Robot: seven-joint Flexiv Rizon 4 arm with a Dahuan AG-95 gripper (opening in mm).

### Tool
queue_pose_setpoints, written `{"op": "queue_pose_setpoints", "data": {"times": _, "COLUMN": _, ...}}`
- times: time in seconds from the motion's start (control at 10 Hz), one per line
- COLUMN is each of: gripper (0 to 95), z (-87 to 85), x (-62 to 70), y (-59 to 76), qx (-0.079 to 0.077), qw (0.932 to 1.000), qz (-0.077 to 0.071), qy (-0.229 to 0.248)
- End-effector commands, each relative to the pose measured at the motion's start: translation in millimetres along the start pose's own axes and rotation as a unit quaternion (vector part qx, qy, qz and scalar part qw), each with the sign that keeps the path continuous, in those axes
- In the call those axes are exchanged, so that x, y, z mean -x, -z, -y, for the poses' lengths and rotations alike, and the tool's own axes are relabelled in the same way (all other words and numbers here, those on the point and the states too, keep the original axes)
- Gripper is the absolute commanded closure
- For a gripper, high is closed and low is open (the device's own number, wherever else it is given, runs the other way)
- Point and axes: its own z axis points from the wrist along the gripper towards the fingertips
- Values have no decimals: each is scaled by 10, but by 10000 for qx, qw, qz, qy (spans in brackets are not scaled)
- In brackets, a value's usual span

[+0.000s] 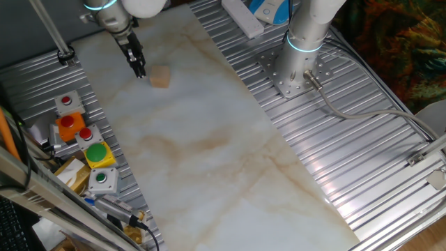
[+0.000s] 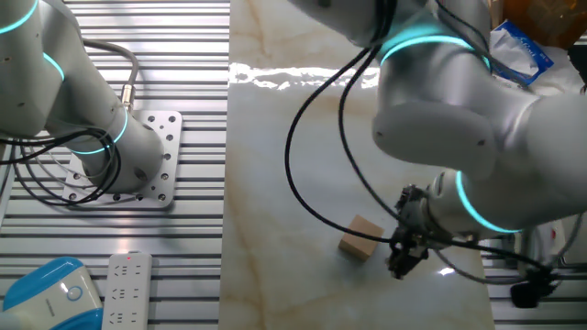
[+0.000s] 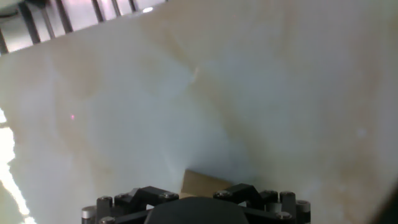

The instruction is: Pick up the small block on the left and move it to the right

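The small block point(image 1: 161, 77) is a light tan cube lying on the pale marble board point(image 1: 209, 153) at its far left. It also shows in the other fixed view point(image 2: 359, 238). My gripper point(image 1: 139, 69) is low over the board just beside the block, apart from it, with its dark fingers wide apart and nothing between them. In the other fixed view the gripper point(image 2: 401, 266) stands to the right of the block. In the hand view the dark housing point(image 3: 199, 208) and the spread fingers show along the bottom edge, with the block point(image 3: 205, 182) partly hidden behind it.
A row of button boxes stands left of the board: a red one point(image 1: 66, 102), an orange one point(image 1: 68, 125), a green button in a yellow housing point(image 1: 97, 152). The arm's base point(image 1: 296, 73) is bolted at the back right. A white power strip point(image 2: 124, 289) lies on the ribbed metal.
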Motion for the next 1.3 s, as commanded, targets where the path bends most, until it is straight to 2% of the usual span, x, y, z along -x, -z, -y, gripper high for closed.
{"op": "queue_pose_setpoints", "data": {"times": 0.1, "gripper": 0, "z": -4, "x": -46, "y": -80, "qx": 8, "qw": 10000, "qz": -7, "qy": 0}}
{"op": "queue_pose_setpoints", "data": {"times": 0.3, "gripper": 0, "z": 28, "x": -138, "y": -142, "qx": 72, "qw": 10000, "qz": -17, "qy": 8}}
{"op": "queue_pose_setpoints", "data": {"times": 0.8, "gripper": 0, "z": -72, "x": -102, "y": -228, "qx": 89, "qw": 10000, "qz": -22, "qy": 10}}
{"op": "queue_pose_setpoints", "data": {"times": 1.1, "gripper": 0, "z": -64, "x": -206, "y": -330, "qx": 118, "qw": 9999, "qz": -30, "qy": 14}}
{"op": "queue_pose_setpoints", "data": {"times": 1.3, "gripper": 0, "z": -58, "x": -219, "y": -333, "qx": 130, "qw": 9999, "qz": -28, "qy": 15}}
